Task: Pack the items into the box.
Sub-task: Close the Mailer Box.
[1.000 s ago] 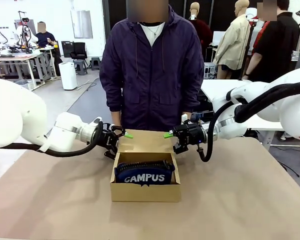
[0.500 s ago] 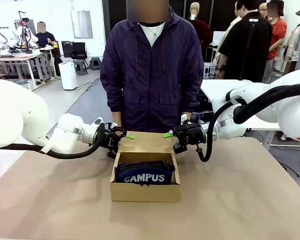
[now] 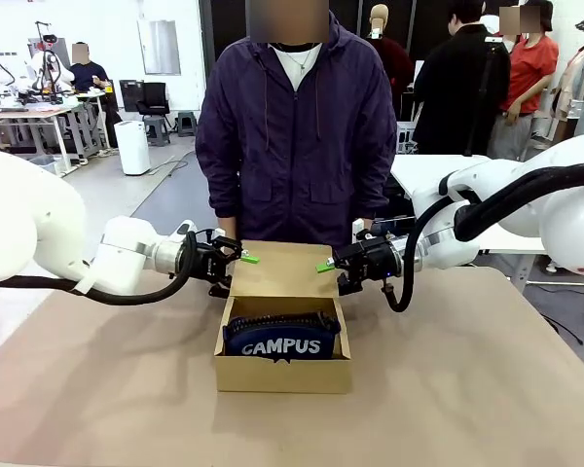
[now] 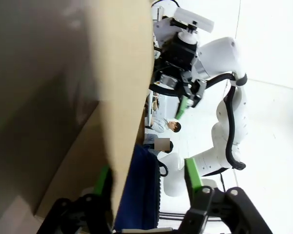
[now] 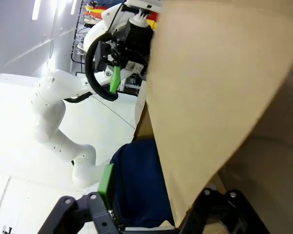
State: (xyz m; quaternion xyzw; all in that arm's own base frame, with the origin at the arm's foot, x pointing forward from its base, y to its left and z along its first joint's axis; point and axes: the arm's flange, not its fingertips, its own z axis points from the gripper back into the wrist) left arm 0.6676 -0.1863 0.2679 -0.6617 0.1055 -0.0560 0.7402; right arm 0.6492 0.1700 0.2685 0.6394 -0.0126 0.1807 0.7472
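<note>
Cardboard box (image 3: 283, 372) lid flap (image 3: 284, 269) between part-open end effectors — left (image 3: 236, 265), right (image 3: 329, 270) — grip unclear.

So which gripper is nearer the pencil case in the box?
About even. The left gripper straddles the lid flap's left edge and the right gripper its right edge, both just behind the pencil case.

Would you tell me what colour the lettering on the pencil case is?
White, on the navy pencil case; clearest in the front view.
</note>
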